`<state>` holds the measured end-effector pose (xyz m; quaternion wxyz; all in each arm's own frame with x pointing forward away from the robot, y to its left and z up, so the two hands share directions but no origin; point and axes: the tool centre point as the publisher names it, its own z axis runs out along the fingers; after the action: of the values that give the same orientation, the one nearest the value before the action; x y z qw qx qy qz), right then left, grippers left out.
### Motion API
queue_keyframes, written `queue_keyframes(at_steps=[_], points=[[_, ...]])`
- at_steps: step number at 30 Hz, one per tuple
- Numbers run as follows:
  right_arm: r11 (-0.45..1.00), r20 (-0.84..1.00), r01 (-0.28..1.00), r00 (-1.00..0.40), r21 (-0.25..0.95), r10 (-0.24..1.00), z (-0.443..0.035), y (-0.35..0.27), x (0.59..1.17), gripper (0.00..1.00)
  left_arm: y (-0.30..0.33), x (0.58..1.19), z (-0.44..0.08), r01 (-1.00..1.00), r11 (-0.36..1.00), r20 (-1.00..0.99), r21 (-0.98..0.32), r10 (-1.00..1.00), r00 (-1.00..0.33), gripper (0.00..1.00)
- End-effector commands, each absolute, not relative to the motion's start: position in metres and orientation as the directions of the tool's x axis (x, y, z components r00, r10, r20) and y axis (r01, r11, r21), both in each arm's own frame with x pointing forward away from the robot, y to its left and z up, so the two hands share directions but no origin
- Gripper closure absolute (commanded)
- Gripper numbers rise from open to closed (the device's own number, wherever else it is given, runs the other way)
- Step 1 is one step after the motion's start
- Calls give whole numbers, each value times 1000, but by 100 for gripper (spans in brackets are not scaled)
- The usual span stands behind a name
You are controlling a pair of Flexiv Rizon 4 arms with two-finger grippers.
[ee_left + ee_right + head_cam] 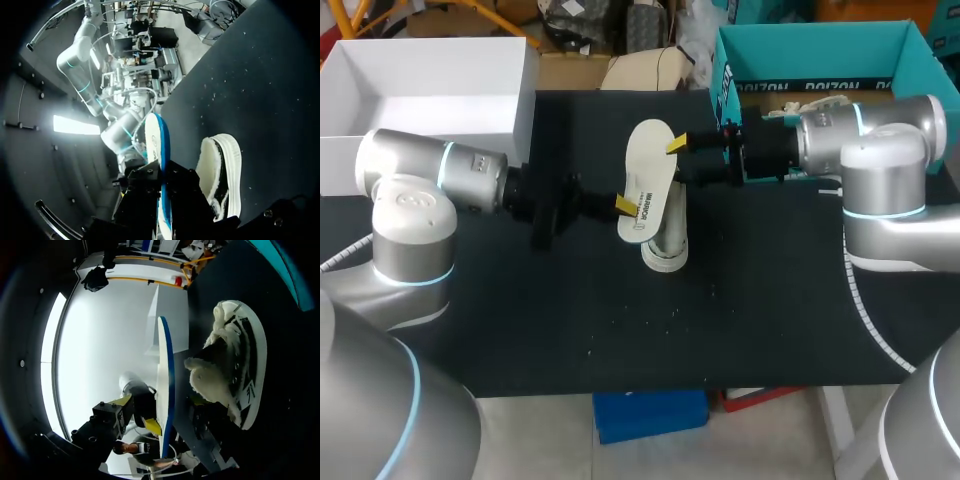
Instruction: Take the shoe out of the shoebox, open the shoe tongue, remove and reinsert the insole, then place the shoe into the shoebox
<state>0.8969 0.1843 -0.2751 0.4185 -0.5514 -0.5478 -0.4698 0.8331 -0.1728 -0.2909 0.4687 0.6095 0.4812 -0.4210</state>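
The insole [648, 180] is held in the air over the middle of the table [520, 320], out of the shoe [666, 245]. Its long axis is laid from the table's far edge toward the near edge, with the near end swung slightly to the left. That near end is clamped by the left gripper [623, 205]. In the left wrist view the insole is seen edge-on, pressed from both sides between the two dark fingers [186, 192]. The right gripper [680, 146] is set at the insole's far end, on its right edge. It is not yet closed there.

The shoe is stood on its sole on the table, directly under the insole, so that only its near end is shown from above. In both wrist views its fleecy opening is seen turned up toward the insole's blue underside, with a gap between them. The two long axes are laid nearly parallel. The teal shoebox [815, 48] is placed at the table's far right corner, well apart.

The insole is judged to be removed and reinsertion to be due. That move is thought to turn on the drop: the insole would have to be lowered and tipped, one end first, into the opening beneath. The left gripper is judged the nearer to the shoe.
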Motion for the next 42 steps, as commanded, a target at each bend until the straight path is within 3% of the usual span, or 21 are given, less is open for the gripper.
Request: queue_keyframes(at_steps=[1,3,5,16,23,25,27,35,36,37,40,42], points=[[-63,979,997,-40,53,198,-284,201,895,38,-173,832,-292,981,-93,-963,170,193,185,100],[-67,981,997,-35,49,193,-288,206,893,41,-173,832,-292,981,-93,-963,170,193,185,100],[-72,981,996,-30,44,191,-292,209,893,50,-173,832,-292,981,-93,-963,170,193,185,100],[-78,979,996,-35,51,200,-291,209,901,53,-173,832,-292,981,-93,-963,170,193,185,100],[-76,977,995,-41,58,210,-289,206,907,66,-173,832,-292,981,-93,-963,170,193,185,100],[-74,976,995,-43,60,212,-289,206,908,75,-173,832,-292,981,-93,-963,170,193,185,100],[-72,976,995,-47,63,212,-289,205,909,100,-173,832,-292,981,-93,-963,170,193,185,100],[-67,977,996,-51,66,208,-289,205,910,100,-173,832,-292,981,-93,-963,170,193,185,100],[-67,977,996,-51,66,208,-289,205,910,100,-173,832,-290,983,-80,-956,164,234,178,95],[-67,977,996,-51,66,208,-289,205,910,100,-171,831,-289,987,-54,-944,151,288,160,0],[-67,977,996,-51,66,208,-289,205,910,100,-160,826,-281,986,-44,-809,159,567,156,0],[-67,977,996,-51,66,208,-289,205,910,100,-148,820,-274,988,-48,-747,147,649,143,0]])
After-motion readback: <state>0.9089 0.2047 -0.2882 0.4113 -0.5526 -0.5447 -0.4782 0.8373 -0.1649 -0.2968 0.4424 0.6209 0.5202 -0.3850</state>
